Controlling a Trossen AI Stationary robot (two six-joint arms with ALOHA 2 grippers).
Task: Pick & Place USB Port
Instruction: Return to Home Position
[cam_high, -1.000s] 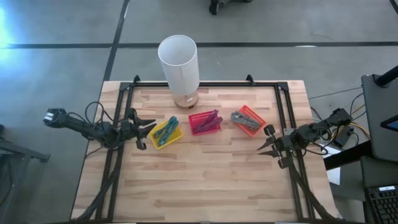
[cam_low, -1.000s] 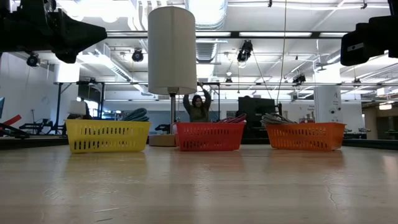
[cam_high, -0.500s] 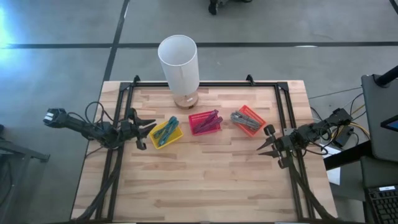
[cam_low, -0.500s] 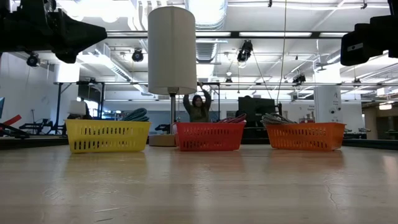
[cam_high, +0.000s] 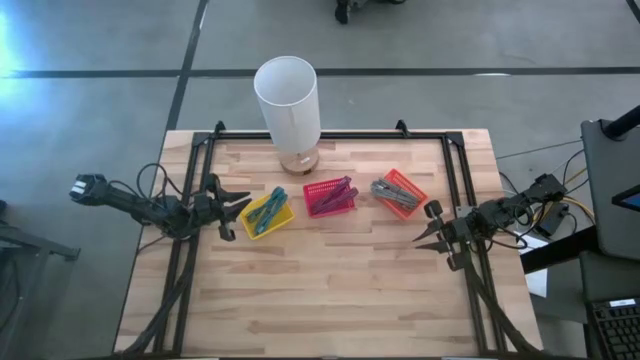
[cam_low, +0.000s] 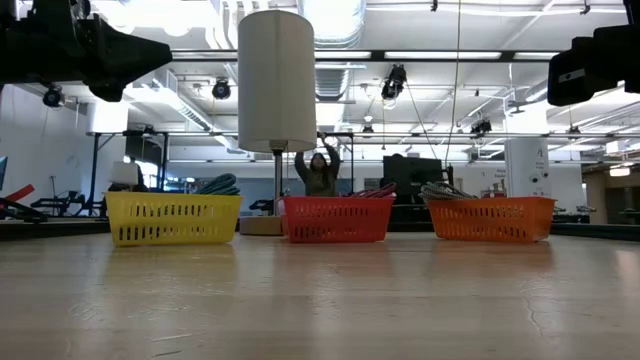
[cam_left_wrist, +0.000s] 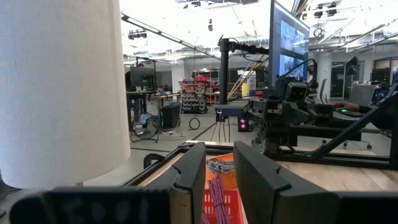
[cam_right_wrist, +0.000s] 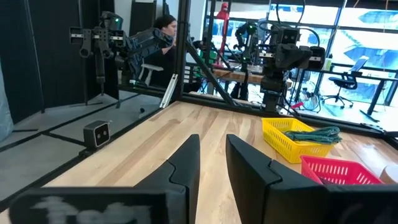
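The charger cables (cam_high: 393, 194) lie sorted in three small bins set in a row on the wooden bench (cam_high: 330, 290): teal ones in the yellow bin (cam_high: 280, 216), pink in the red bin (cam_high: 322, 203), black-and-white in the orange bin (cam_high: 411, 190). Nothing has shifted over the last second. The left tool (cam_high: 236, 210) sits just beside the yellow bin and the right tool (cam_high: 424, 232) near the bench's right edge. Each has its fingers a narrow gap apart and holds nothing, so the sorting looks finished.

Open table (cam_high: 330, 290) up front — bins (cam_high: 330, 197) and white cylinder (cam_high: 288, 100) stand behind.
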